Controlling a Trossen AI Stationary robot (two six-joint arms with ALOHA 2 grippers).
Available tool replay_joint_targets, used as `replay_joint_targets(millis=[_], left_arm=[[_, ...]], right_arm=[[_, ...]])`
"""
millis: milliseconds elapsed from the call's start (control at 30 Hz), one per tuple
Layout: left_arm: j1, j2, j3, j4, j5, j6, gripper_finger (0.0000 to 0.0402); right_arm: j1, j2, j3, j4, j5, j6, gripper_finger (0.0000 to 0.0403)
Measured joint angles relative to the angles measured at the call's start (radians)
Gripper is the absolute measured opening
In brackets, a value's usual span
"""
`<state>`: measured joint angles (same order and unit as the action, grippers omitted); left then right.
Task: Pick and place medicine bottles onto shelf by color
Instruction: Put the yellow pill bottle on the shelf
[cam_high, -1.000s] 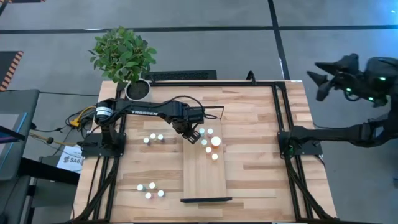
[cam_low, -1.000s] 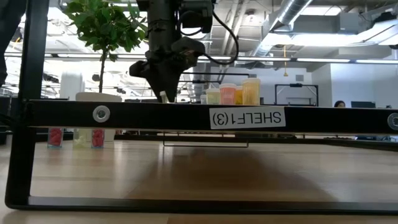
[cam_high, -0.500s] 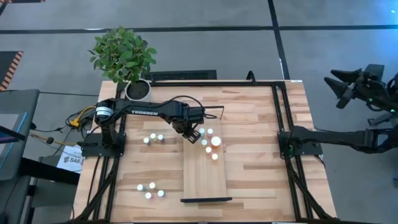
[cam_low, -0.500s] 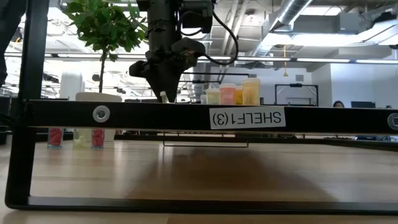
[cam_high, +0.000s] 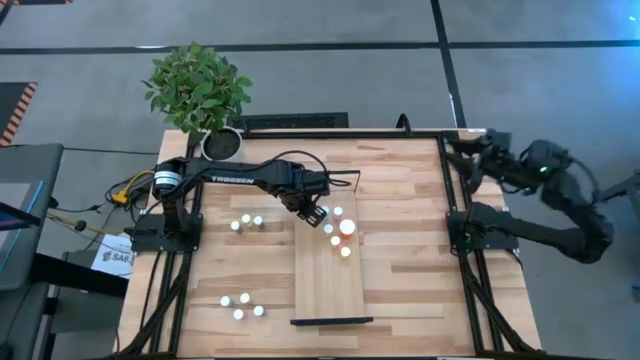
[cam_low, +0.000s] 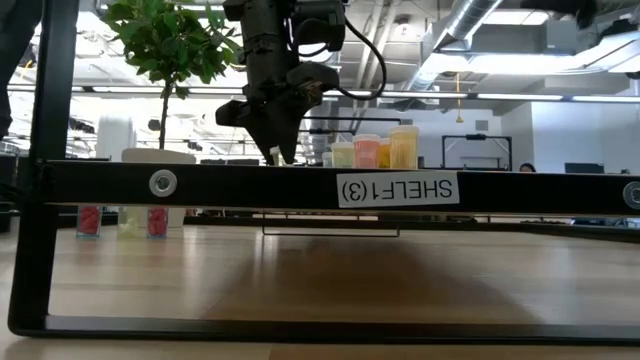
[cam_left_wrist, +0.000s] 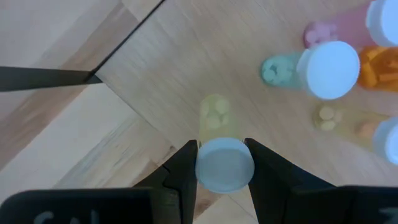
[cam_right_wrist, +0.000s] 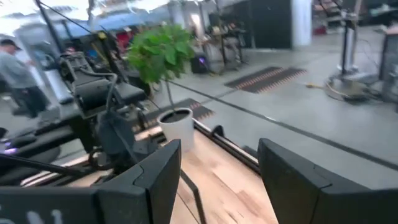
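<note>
My left gripper (cam_high: 312, 212) (cam_low: 278, 152) is shut on a small yellowish medicine bottle (cam_left_wrist: 214, 115) with a white cap, over the far left part of the light-wood shelf (cam_high: 328, 290) (cam_left_wrist: 186, 56). Beside it, several bottles (cam_high: 340, 228) (cam_low: 375, 152) stand on the shelf: teal, pink, orange and yellow. More bottles stand on the table left of the shelf, in a far group (cam_high: 246, 222) and a near group (cam_high: 241, 305). My right gripper (cam_high: 462, 158) (cam_right_wrist: 217, 180) is open and level at the table's far right corner, with nothing between its fingers. My left gripper pinches the bottle's white cap (cam_left_wrist: 224, 163) between its two fingers, one on either side. The fingers come from above, pointing down. The bottle hangs below them over the shelf; the shelf's front bar hides whether its base touches the panel.
A potted plant in a white pot (cam_high: 221, 143) stands at the far left corner. A black frame (cam_high: 452, 210) runs along the table's edges. The shelf's near end (cam_high: 330, 321) carries a black bar, labelled in the low view (cam_low: 398, 188). The shelf's near half is bare wood.
My right arm has swung down from high beyond the table's right edge toward the table's far right corner, and its gripper has turned level, still open.
</note>
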<state>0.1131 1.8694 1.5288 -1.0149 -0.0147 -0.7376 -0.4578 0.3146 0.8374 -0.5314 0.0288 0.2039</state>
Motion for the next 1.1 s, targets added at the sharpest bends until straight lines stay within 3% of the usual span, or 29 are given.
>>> replay_joint_targets(millis=[200, 500, 1100], left_arm=[[0.000, 0.000, 0.000, 0.000, 0.007, -0.001, 0.0098], [0.000, 0.000, 0.000, -0.001, 0.008, -0.001, 0.0098], [0.000, -0.001, 0.000, -0.042, 0.029, -0.011, 0.0098]], right_arm=[[0.035, -0.112, -0.243, 0.206, -0.002, 0.027, 0.0234], [0.080, -0.205, -0.442, 0.259, -0.002, 0.059, 0.0234], [0.098, -0.232, -0.629, 0.289, 0.000, 0.145, 0.0234]])
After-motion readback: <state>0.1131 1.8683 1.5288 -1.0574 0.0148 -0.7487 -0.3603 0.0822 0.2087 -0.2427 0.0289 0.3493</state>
